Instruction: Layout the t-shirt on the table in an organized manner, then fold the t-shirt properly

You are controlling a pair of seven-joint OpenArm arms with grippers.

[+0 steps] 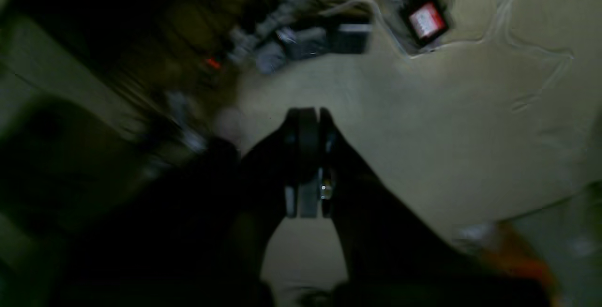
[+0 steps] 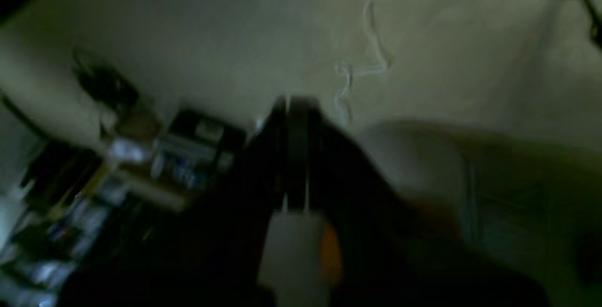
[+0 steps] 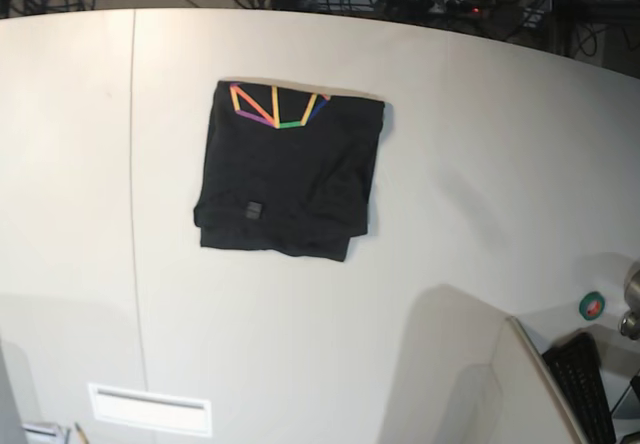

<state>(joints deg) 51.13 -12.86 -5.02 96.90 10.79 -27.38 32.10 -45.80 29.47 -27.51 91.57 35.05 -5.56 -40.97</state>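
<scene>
T-shirt (image 3: 290,169) is lying folded on the white table (image 3: 470,164); cables are crowding its far edge. Both grippers (image 1: 308,119) (image 2: 296,105) are hanging pressed together, empty.

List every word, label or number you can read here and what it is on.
None can be read.
Red and white label on a dark box: text too blurred.
Rainbow line graphic on the t-shirt: angular strokes, no clear letters.
Small tag on the t-shirt: too small to read.
Clutter in the right wrist view: too blurred.
</scene>
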